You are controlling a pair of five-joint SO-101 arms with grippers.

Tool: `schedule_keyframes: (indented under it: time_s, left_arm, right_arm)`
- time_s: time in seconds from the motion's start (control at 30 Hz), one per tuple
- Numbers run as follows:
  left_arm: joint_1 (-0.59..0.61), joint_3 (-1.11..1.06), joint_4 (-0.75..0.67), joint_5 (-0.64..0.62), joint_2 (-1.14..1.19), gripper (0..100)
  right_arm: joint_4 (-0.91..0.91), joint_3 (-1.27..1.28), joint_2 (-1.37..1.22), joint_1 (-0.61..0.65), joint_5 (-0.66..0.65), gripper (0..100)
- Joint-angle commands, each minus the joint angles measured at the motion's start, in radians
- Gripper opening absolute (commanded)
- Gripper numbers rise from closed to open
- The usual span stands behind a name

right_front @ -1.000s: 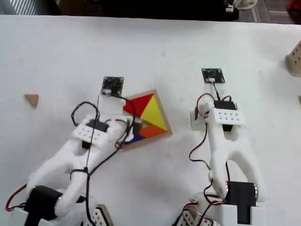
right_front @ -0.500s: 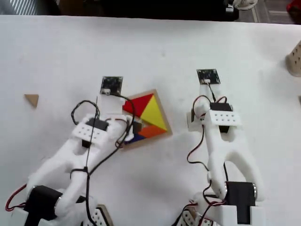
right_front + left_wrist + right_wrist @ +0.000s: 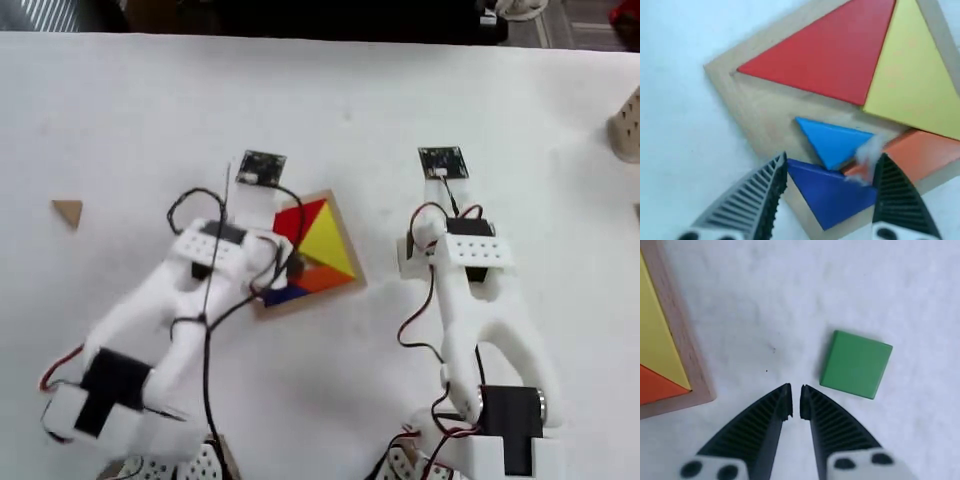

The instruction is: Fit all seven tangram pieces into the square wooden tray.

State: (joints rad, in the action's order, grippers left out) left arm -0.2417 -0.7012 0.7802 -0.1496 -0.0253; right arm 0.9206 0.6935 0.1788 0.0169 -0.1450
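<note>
Green square (image 3: 856,364) flat on table (image 3: 790,290), outside tray (image 3: 687,365), just beside right gripper (image 3: 795,401) tips, side away from tray. Fingers nearly pressed together, holding nothing. R arm nearer. Left gripper (image 3: 833,160) spread over dark blue triangle (image 3: 832,195) in tray.

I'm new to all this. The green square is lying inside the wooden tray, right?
Not quite. The green square is lying on the white table, outside the wooden tray and apart from its rim. The right wrist view shows this.
</note>
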Motion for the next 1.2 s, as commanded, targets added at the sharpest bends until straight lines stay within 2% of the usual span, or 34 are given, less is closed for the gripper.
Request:
schedule_keyframes:
  time_s: [0.0,0.47,0.73,0.87,1.17]
  left_arm:
    - [-0.002,0.127,0.028,0.002,0.104,28]
    - [0.008,0.124,0.029,0.008,0.097,28]
    - [0.013,0.092,0.146,0.011,0.097,28]
    - [0.018,0.074,0.150,0.011,0.088,28]
    - [0.071,0.058,0.117,0.003,-0.120,28]
  right_arm:
    - [-0.005,-0.006,0.042,0.007,-0.014,3.8]
    - [-0.005,-0.006,0.042,0.007,-0.017,3.8]
    - [-0.005,-0.006,0.042,0.005,-0.017,3.8]
    - [-0.005,-0.006,0.042,0.005,-0.017,3.8]
    - [-0.008,-0.006,0.042,0.010,-0.017,3.8]
